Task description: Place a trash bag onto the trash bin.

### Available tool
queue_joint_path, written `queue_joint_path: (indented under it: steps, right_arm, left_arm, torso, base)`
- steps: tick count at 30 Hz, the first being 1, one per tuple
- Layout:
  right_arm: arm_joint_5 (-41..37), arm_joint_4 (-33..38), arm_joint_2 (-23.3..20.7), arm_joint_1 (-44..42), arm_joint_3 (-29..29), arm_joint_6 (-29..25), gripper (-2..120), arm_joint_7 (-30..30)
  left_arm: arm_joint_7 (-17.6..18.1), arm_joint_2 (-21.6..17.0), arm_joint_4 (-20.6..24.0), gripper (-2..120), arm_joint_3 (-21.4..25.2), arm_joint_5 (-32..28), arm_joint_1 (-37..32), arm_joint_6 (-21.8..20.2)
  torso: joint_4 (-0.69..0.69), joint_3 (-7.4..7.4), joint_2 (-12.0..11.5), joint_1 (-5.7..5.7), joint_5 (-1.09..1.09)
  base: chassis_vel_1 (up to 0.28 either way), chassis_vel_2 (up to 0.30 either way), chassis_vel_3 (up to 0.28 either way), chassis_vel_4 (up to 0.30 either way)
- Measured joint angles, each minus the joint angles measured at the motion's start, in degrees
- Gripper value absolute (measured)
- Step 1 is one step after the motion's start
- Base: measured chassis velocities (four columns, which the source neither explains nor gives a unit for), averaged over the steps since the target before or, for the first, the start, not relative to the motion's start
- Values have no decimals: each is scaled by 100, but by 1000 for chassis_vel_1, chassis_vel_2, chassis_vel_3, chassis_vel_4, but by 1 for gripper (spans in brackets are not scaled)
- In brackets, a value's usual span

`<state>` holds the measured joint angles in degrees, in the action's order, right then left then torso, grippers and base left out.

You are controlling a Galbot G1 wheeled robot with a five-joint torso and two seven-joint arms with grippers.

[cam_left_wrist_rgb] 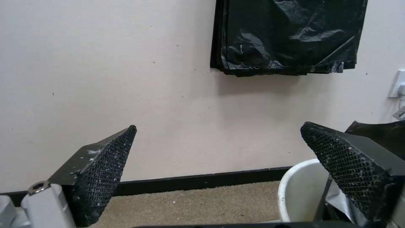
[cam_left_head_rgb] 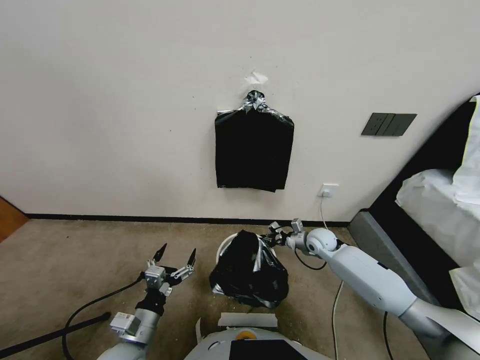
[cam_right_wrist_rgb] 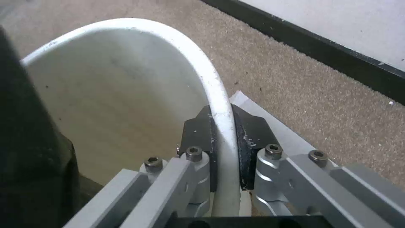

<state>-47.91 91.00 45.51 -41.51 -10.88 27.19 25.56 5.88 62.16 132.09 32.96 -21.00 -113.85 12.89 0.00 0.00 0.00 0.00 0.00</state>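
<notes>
Your right end effector (cam_right_wrist_rgb: 222,139) is closed on the rim of the trash bin (cam_right_wrist_rgb: 126,82): one pad sits inside the wall and the other outside, with the rolled rim between them. In the head view this end effector (cam_left_head_rgb: 278,235) is at the bin's right side, near the wall. Your left end effector (cam_left_head_rgb: 175,260) hangs with its fingers spread wide and nothing between them, just beside the bin's left side. In its own wrist view the pads (cam_left_wrist_rgb: 105,171) frame the wall and a part of the trash bin (cam_left_wrist_rgb: 299,190).

The trash bag (cam_left_head_rgb: 250,275) lies crumpled over the front and the right part of the trash bin (cam_left_head_rgb: 225,247). It covers most of the opening, but the left rim is bare. The bin stands upright on the carpet, its mouth up and its long axis vertical. The bag is bunched, and I cannot tell where its mouth points.

The risks, as I judge them:
- The right pinch is only on one thin rim, so a sideways pull may tilt or drag the light bin.
- The glossy bag may slide off toward the front, because nothing holds it.
- The left fingers may close on bin and film together, or tear the thin film.

The bundle of bags (cam_left_head_rgb: 254,150) hangs on the wall behind, well apart from the bin.
</notes>
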Motion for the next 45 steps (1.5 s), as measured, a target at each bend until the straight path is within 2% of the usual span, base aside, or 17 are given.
queue_joint_path:
  steps: [2,5,7,8,11,12,15,16,19,20,23,24,28,29,32,37,45]
  right_arm:
    - [-45,38,-12,-39,28,20,8,-68]
    - [-267,190,-56,-212,155,130,8,-389]
    - [-621,417,-95,-488,376,312,8,-807]
    - [-621,417,-95,-488,376,312,8,-807]
    - [-1194,882,-138,-956,784,629,8,-1761]
    - [-1194,882,-138,-956,784,629,8,-1761]
    - [-2004,1467,-91,-1367,1165,717,8,-3034]
    - [-2004,1467,-91,-1367,1165,717,8,-3034]
    - [-2351,1897,28,-1658,1435,545,8,-3780]
    - [-2351,1897,28,-1658,1435,545,8,-3780]
    - [-2614,2446,278,-2057,1717,243,8,-4762]
    - [-2614,2446,278,-2057,1717,243,8,-4762]
    - [-2632,2931,845,-2511,1861,-278,8,-5893]
    - [-2632,2931,845,-2511,1861,-278,8,-5893]
    - [-2454,3066,1222,-2753,1871,-658,8,-6523]
    - [-2148,3103,1546,-3082,1904,-978,8,-6835]
    - [-1788,3100,1900,-3509,1876,-1262,8,-6967]
  left_arm:
    - [3,-2,3,100,2,-21,0,-7]
    - [25,-9,5,100,11,-64,15,-23]
    - [78,-21,10,100,13,-137,51,-64]
    - [78,-21,10,100,13,-137,51,-64]
    - [113,-50,41,100,12,-257,127,-144]
    - [113,-50,41,100,12,-257,127,-144]
    - [132,-88,43,100,-11,-354,257,-235]
    - [132,-88,43,100,-11,-354,257,-235]
    - [141,-110,45,100,-29,-401,338,-286]
    - [141,-110,45,100,-29,-401,338,-286]
    - [156,-130,45,100,-84,-440,421,-343]
    - [156,-130,45,100,-84,-440,421,-343]
    - [179,-153,29,100,-137,-469,511,-390]
    - [179,-153,29,100,-137,-469,511,-390]
    - [184,-181,12,100,-138,-511,549,-410]
    - [187,-202,-22,100,-115,-592,575,-427]
    - [210,-197,-34,100,-148,-618,585,-481]
  torso:
    - [0,0,0,0,0]
    - [0,0,0,0,0]
    - [-1,0,0,0,0]
    - [-1,0,0,0,0]
    - [-1,0,0,0,0]
    - [-1,0,0,0,0]
    - [-1,0,0,0,-1]
    - [-1,0,0,0,-1]
    - [0,0,0,0,0]
    - [0,0,0,0,0]
    - [0,0,0,0,0]
    - [0,0,0,0,0]
    - [0,0,0,0,-1]
    - [0,0,0,0,-1]
    - [0,0,0,0,-1]
    - [-1,0,0,0,-1]
    - [-1,0,0,0,-1]
  base:
    - [0,0,0,0]
    - [0,0,0,0]
    - [0,0,0,0]
    - [0,0,0,0]
    - [0,0,0,0]
    - [0,0,0,0]
    - [0,0,0,0]
    - [0,0,0,0]
    - [0,0,0,0]
    - [0,0,0,0]
    - [0,0,0,0]
    - [0,0,0,0]
    - [0,0,0,0]
    - [0,0,0,0]
    - [0,0,0,0]
    - [0,0,0,0]
    - [0,0,0,0]
